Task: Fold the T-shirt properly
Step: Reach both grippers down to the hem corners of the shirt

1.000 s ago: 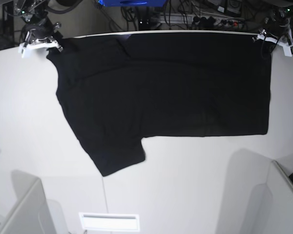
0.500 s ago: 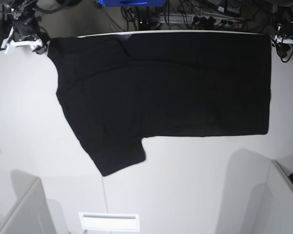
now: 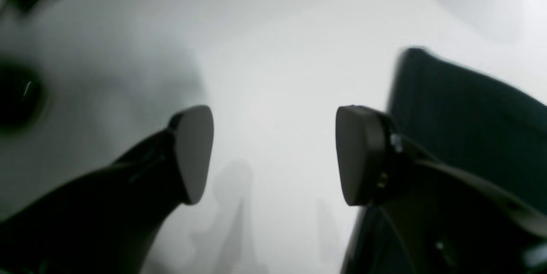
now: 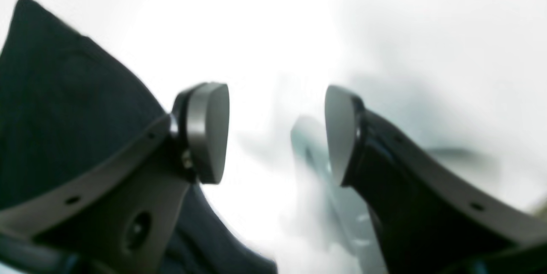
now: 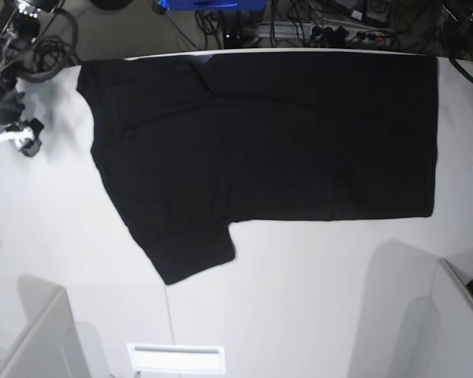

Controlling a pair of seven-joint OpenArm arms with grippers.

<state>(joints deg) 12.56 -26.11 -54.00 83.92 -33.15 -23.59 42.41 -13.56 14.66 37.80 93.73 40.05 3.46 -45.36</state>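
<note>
Base view: high overhead, looking almost straight down on the white table (image 5: 315,283); takes in the whole T-shirt (image 5: 284,142) and the cable clutter beyond the far edge.

Left wrist view: close above the table at the scene's right, looking out between its own fingers (image 3: 192,154), slightly blurred.

Right wrist view: the same at the scene's left, between its fingers (image 4: 209,133).

Shared by all three: table surface and a shirt edge.

Both arms are off the T-shirt's (image 5: 268,142) far corners: the right gripper (image 4: 277,133) now sits lower beside the worktop's (image 5: 299,299) edge, the left gripper (image 3: 273,154) nearly out of base view, jaws now apart.
</note>
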